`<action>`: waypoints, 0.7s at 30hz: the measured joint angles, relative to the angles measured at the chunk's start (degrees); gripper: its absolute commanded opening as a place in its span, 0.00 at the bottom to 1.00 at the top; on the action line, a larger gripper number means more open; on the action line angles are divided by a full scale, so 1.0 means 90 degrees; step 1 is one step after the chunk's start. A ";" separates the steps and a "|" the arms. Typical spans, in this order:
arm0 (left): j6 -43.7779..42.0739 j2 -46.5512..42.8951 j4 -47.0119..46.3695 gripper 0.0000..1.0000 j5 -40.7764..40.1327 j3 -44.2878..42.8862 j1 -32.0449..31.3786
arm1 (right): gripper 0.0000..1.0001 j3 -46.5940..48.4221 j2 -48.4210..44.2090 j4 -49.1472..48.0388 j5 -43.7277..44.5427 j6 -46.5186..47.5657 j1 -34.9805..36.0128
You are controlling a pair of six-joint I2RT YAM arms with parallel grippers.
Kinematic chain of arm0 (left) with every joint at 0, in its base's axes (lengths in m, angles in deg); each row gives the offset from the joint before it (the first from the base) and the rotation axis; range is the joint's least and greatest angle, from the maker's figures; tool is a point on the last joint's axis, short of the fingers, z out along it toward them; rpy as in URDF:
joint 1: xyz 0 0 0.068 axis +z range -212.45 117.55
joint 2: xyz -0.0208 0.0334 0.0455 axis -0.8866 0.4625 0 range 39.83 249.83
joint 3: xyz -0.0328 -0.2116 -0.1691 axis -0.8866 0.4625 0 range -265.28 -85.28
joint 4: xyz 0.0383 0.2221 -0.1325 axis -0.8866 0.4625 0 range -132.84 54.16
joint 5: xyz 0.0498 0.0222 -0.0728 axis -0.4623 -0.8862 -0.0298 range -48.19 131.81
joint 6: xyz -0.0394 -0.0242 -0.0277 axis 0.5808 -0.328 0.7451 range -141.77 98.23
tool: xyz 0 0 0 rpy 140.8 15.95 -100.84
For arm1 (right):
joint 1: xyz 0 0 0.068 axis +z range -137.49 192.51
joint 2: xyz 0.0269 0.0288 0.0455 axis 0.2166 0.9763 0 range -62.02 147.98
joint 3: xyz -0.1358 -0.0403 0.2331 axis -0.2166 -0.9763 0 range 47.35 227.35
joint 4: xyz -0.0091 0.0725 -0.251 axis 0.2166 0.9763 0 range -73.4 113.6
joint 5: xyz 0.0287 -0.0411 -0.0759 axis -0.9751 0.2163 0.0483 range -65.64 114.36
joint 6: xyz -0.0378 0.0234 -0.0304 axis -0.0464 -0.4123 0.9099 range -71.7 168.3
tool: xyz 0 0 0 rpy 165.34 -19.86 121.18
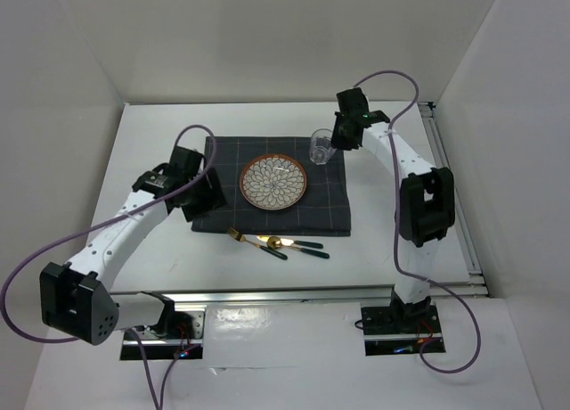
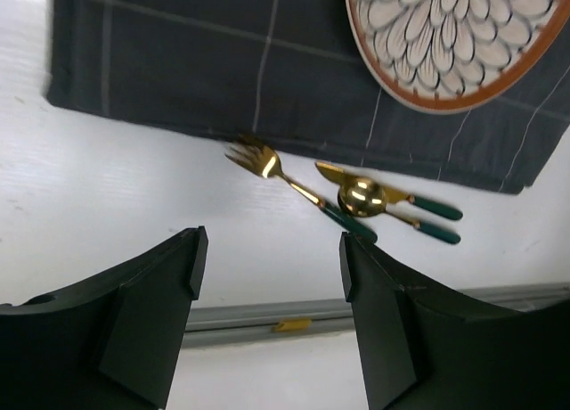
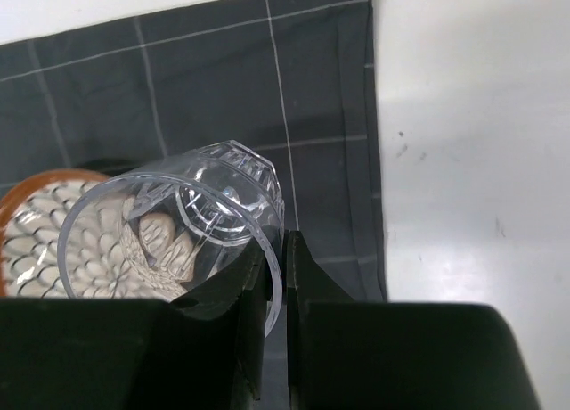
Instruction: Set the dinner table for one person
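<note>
Currently the right pincer (image 3: 274, 254) is pinching the rim of the glass (image 3: 178, 223) at the far right corner of the placemat (image 3: 321, 89) on the white surface (image 3: 463, 160), so moving it well probably means holding it upright and going slowly, while the left pincer (image 2: 270, 250) is hanging open.

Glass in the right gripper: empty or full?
Empty. The glass is clear, no liquid in it; the plate pattern shows straight through it.

The glass (image 3: 178, 218) is clear and glossy, the cloth placemat (image 1: 329, 196) matt
</note>
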 measured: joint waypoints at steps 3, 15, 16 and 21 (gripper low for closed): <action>0.0236 0.0036 -0.0172 0.80 0.0238 0.0393 -0.0335 | 0.00 0.0325 0.0617 -0.0005 -0.0117 0.0002 -0.0085; 0.1209 0.0488 -0.0568 0.89 0.0206 0.0597 -0.1613 | 0.00 0.1474 0.1882 0.0049 -0.0294 0.0019 -0.0452; 0.1268 0.0556 -0.0571 0.89 0.0180 0.0597 -0.1690 | 0.08 0.1593 0.1955 0.0046 -0.0294 0.0019 -0.0476; 0.1746 0.1112 -0.0576 0.86 0.0112 0.0595 -0.2084 | 0.51 0.1722 0.2115 0.0049 -0.0408 0.0041 -0.0495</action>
